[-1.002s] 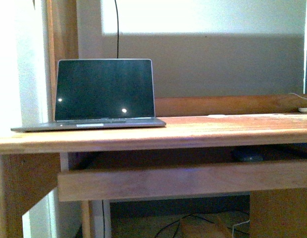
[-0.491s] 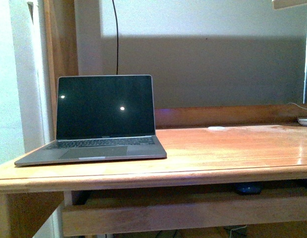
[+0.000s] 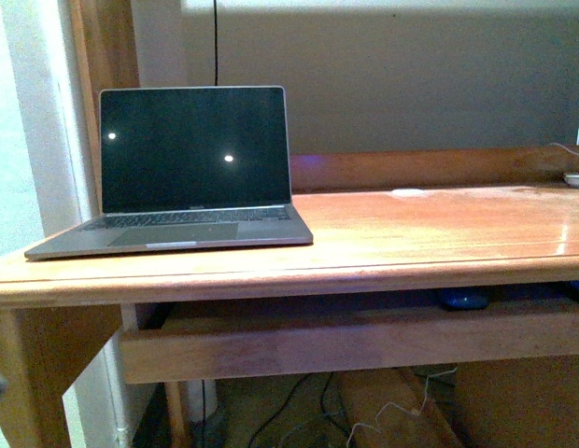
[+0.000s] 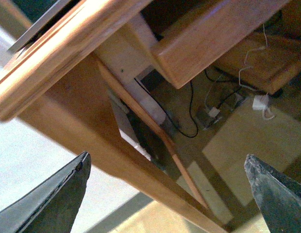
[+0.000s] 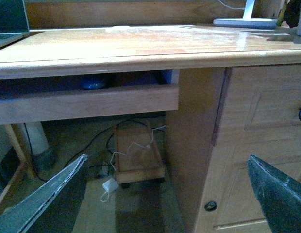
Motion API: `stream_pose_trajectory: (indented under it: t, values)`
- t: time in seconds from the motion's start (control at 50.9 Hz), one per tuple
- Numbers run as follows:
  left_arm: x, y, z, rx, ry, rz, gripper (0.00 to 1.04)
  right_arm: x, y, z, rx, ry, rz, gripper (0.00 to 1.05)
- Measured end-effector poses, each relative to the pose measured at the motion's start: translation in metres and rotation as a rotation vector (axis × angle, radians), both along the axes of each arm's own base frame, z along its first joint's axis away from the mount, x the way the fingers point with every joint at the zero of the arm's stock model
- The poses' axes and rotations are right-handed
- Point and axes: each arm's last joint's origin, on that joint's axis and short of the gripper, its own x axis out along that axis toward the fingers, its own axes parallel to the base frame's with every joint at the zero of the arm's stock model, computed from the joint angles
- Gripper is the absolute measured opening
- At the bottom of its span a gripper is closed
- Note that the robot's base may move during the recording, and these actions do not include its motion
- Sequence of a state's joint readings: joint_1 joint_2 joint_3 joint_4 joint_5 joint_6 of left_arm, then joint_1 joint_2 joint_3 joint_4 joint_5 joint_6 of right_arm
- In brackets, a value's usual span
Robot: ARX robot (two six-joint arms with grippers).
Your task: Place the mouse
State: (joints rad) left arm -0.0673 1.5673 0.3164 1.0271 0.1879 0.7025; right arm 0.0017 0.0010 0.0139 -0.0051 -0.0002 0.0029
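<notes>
Two-handed here, holding left hand [image 4: 166, 156] and right hand [image 5: 167, 157] wide open, empty; risking clipping the front edge of the bench [image 3: 411, 233] reaching for the mouse [image 3: 462, 300] tucked underneath.

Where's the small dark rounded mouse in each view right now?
Front view: the small dark rounded mouse sits right of centre, in the gap under the wooden desktop, behind the wooden front rail.
Left wrist view: not in it.
Right wrist view: it peeks above that rail.
Shared landmark: the rail, also seen at the left wrist.
</notes>
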Motion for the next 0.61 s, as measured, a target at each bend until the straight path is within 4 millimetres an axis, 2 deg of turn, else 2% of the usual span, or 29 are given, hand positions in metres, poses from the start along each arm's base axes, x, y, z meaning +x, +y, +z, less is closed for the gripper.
stream_pose_trajectory:
  t: [0.059,0.157,0.452,0.609]
  values:
    - [0.021,-0.007,-0.009,0.145,-0.039,-0.069,0.97,0.000,0.000,0.000,0.000,0.000,0.000,0.97]
    - [0.046,-0.015,-0.018,0.276,-0.076,-0.125,0.97,0.000,0.000,0.000,0.000,0.000,0.000,0.97]
    - [0.096,-0.035,-0.014,0.444,-0.185,-0.208,0.97,0.000,0.000,0.000,0.000,0.000,0.000,0.97]
    - [0.107,-0.049,-0.012,0.470,-0.214,-0.259,0.97,0.000,0.000,0.000,0.000,0.000,0.000,0.97]
